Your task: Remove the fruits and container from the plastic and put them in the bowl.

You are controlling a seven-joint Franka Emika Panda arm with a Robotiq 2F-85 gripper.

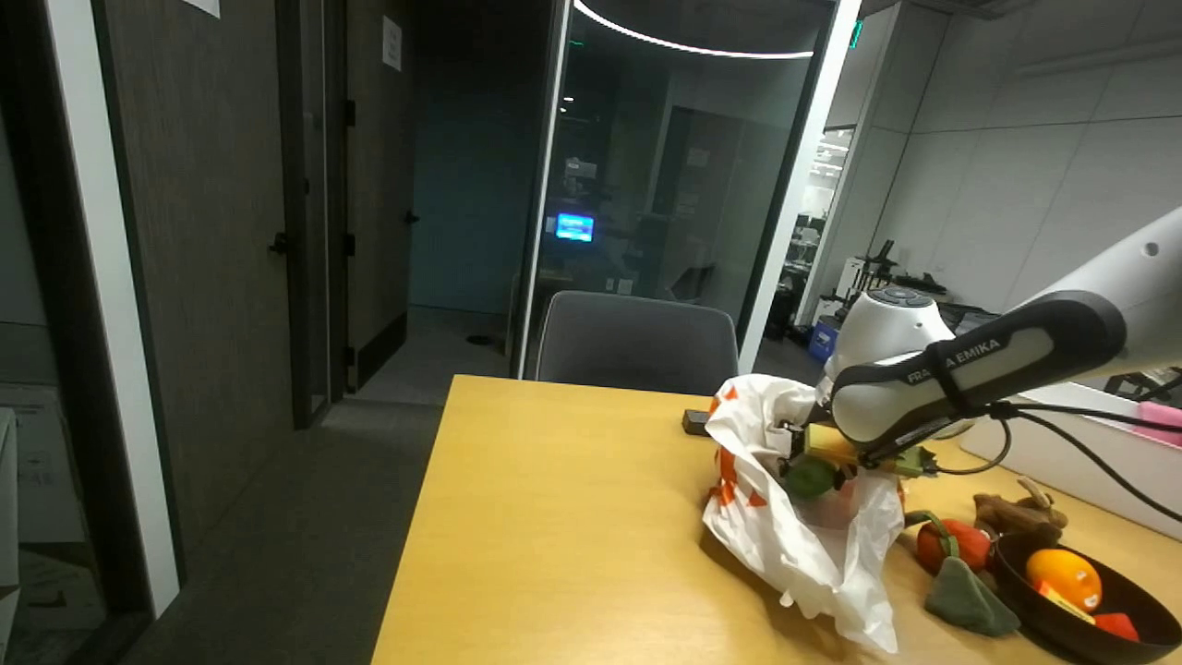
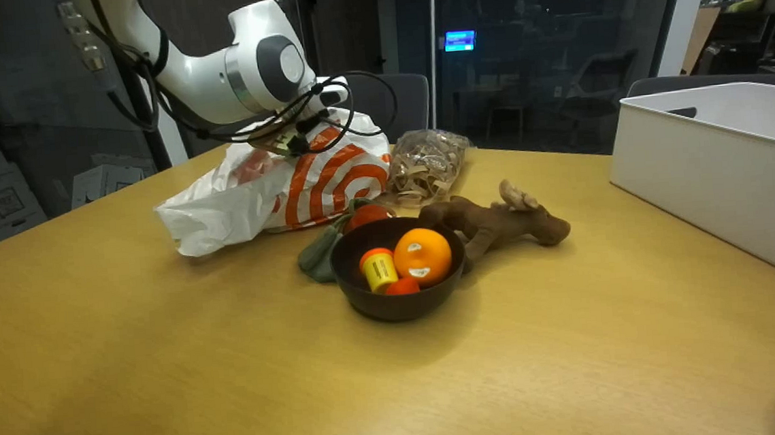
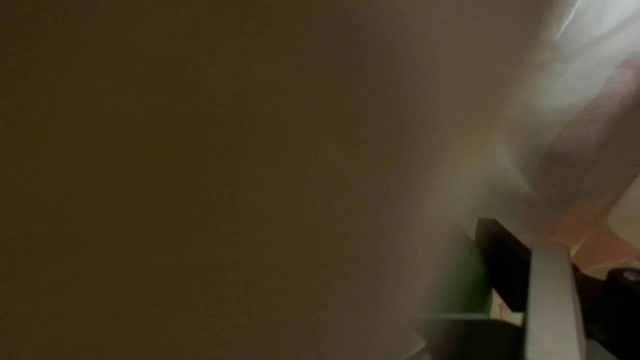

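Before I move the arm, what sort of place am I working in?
Most likely an office meeting room: a gray chair stands at a yellow table, with a large framed glass panel behind and a lit blue screen on or beyond it.

Fruit [image 2: 423,258] and container [image 2: 380,274] in bowl [image 2: 394,307] on table [image 2: 290,381], bag [image 2: 311,192] behind at left, bin [image 2: 712,171] at right, in an exterior view

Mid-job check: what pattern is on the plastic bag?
The bag is white with curved orange-red stripes; it shows best in an exterior view.
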